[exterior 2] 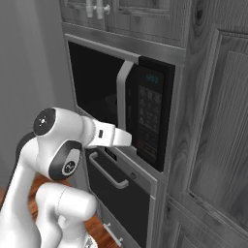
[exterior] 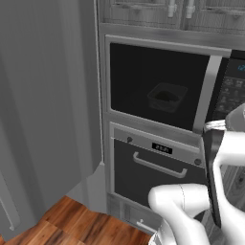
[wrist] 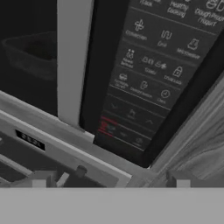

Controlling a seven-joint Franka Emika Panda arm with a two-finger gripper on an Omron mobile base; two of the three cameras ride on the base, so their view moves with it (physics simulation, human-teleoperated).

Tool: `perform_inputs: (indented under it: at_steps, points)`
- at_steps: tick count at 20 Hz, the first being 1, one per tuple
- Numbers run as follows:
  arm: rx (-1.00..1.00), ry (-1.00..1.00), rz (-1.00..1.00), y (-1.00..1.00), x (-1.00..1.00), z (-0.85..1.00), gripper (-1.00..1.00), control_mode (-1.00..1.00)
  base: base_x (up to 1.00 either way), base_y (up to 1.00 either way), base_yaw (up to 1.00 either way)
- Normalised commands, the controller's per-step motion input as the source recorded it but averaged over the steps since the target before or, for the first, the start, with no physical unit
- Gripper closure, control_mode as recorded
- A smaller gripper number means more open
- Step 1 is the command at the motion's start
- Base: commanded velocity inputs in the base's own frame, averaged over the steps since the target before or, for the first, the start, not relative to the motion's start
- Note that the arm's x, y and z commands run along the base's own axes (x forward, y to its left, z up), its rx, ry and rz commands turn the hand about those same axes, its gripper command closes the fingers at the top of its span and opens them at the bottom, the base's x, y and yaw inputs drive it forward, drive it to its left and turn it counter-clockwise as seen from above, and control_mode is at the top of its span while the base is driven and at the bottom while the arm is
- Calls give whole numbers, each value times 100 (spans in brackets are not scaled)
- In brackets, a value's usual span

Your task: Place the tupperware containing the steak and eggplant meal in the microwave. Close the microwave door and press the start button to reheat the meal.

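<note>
The microwave (exterior: 162,88) is built into the wall unit, and the microwave door (exterior: 143,72) is shut flat against it. Through the black window I dimly see the tupperware (exterior: 166,97) (wrist: 33,54) with the dark steak and eggplant meal (exterior: 165,95) inside. The door's grey vertical handle (wrist: 74,61) stands just left of the black keypad panel (wrist: 148,74) (exterior 2: 149,116). My gripper (wrist: 110,180) is open, its fingertips wide apart with nothing between them. It hovers close in front of the keypad's lower edge, near a row of red-marked buttons (wrist: 107,127).
Below the microwave sits a drawer-like oven with a bar handle (exterior: 158,165) (exterior 2: 106,172). A tall wooden cabinet (exterior 2: 218,121) flanks the keypad on the right. A large grey panel (exterior: 48,95) stands at the left, over a wooden floor (exterior: 72,220).
</note>
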Motion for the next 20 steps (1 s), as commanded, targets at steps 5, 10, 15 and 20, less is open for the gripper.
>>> perform_inputs:
  at_steps: [5, 10, 15, 20]
  points:
    - [-3, 10, 0, 0, 3, -88, -100, -100, 0, 0, 0]
    - [-2, 8, 0, -8, 25, -25, -100, -100, 0, 0, 0]
    - [0, 10, 0, -17, 29, -19, -100, -100, 0, 0, 0]
    - [0, 4, 0, -29, 6, -25, -100, -100, 0, 0, 0]
